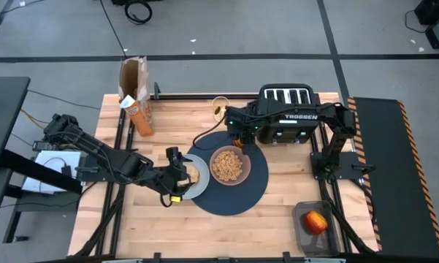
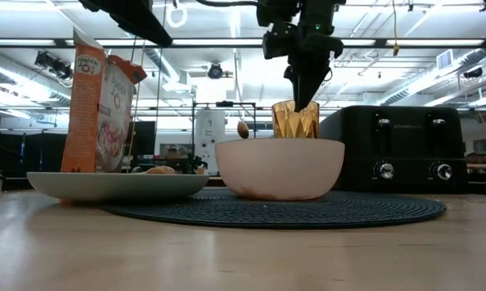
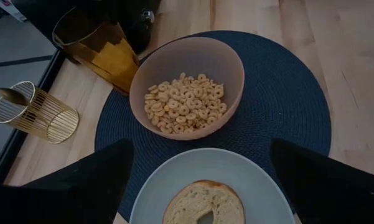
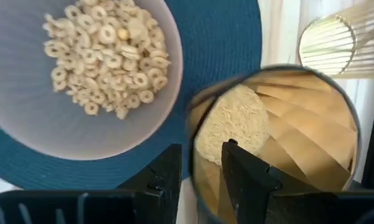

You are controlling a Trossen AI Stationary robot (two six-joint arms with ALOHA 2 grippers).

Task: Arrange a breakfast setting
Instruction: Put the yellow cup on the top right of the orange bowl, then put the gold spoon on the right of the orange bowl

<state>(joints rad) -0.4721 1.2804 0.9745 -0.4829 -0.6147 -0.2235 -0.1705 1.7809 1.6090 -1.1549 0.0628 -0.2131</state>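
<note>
The right gripper straddles the faceted amber glass tumbler's near rim, fingers slightly apart, one inside; left gripper's fingers spread wide.

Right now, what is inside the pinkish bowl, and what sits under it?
The pinkish bowl holds ring-shaped cereal covering part of its bottom. It stands on the navy placemat; the mat beneath the bowl's base is covered from sight.

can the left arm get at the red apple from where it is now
Probably not easily. The red apple sits in a dark tray at the table's right front corner, while the left gripper hovers open over the pale blue-grey plate, with the large round navy placemat between them.
</note>
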